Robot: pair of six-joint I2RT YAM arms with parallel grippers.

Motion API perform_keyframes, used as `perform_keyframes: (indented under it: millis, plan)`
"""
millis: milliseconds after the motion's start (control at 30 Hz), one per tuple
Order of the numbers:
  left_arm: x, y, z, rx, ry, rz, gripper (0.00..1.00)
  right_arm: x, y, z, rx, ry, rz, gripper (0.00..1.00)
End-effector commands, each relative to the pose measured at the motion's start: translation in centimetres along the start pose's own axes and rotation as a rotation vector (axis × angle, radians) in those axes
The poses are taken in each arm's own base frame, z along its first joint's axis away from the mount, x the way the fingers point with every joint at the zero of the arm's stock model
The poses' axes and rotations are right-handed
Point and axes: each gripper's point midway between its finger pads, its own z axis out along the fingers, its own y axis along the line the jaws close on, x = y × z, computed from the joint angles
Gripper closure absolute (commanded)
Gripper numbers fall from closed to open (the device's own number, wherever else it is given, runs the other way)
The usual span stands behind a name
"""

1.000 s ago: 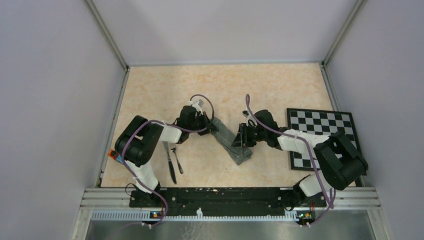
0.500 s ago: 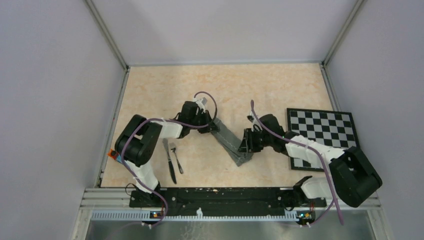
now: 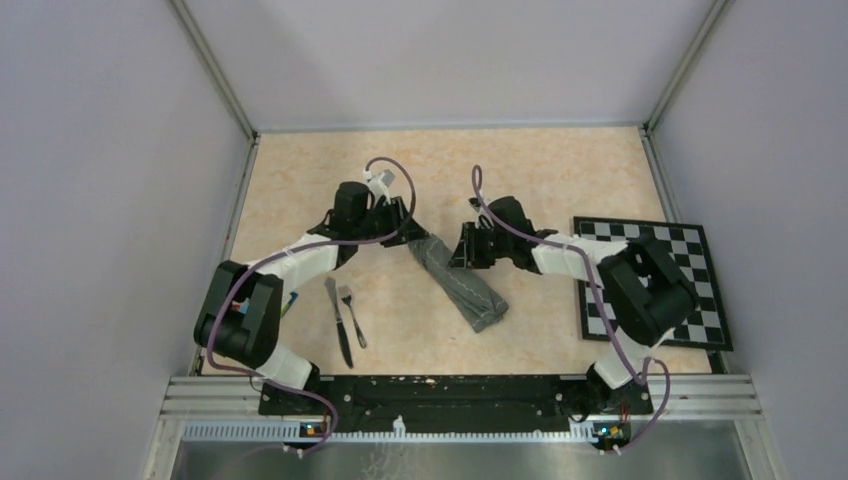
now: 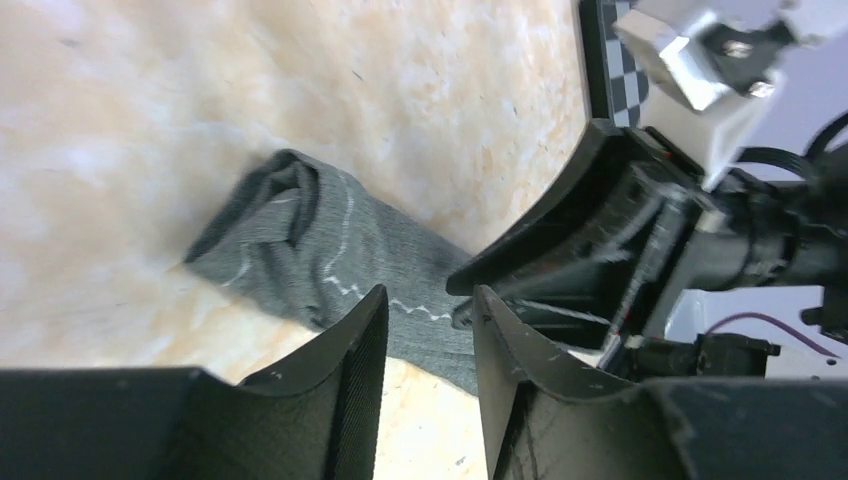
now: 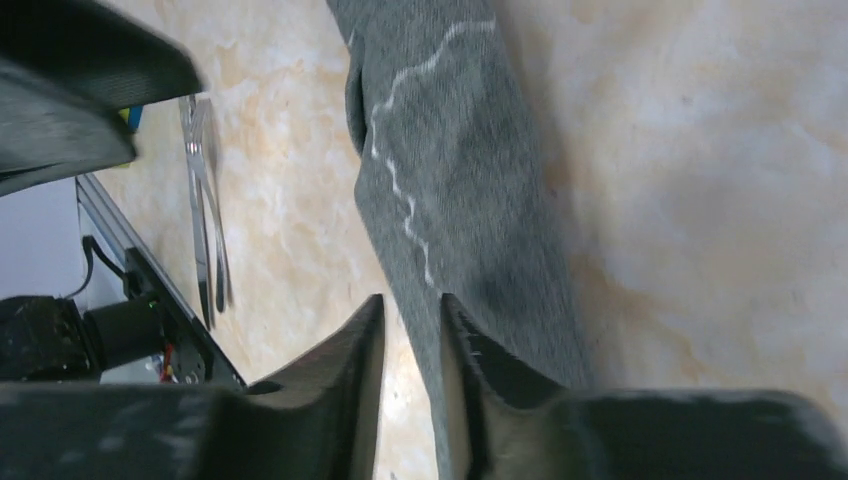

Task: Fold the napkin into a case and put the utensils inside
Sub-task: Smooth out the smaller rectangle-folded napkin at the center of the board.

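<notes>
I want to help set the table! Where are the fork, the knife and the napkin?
fork (image 3: 354, 318), top view, middle of its thin stem.
knife (image 3: 339, 322), top view, halfway along its length.
napkin (image 3: 462, 287), top view, middle of the folded grey strip.

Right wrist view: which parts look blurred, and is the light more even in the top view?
Right wrist view: the slim silver metal knife and fork are smeared, the right pincer is dark and soft in the foreground, and the dark grey folded cloth is fairly sharp. Top external view: even light, sharp throughout, no glare.
</notes>
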Motion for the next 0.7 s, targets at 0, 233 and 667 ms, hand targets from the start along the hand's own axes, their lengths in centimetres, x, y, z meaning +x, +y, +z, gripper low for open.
perform_keyframes:
  millis: [0, 233, 667]
  plan:
    - [-0.6, 2.2, -2.1, -0.108, -0.046, 0.034, 0.61, -4.4, 2.5, 2.4, -0.093, -0.084, 0.028, 0.79]
    - [0.0, 5.2, -1.4, -0.196, -0.034, -0.005, 0.66, -5.7, 2.8, 5.1, -0.122, -0.078, 0.05, 0.98]
    - [0.5, 6.3, 0.4, -0.367, 0.008, 0.087, 0.63, -5.0, 2.2, 6.9, -0.101, -0.064, 0.052, 0.97]
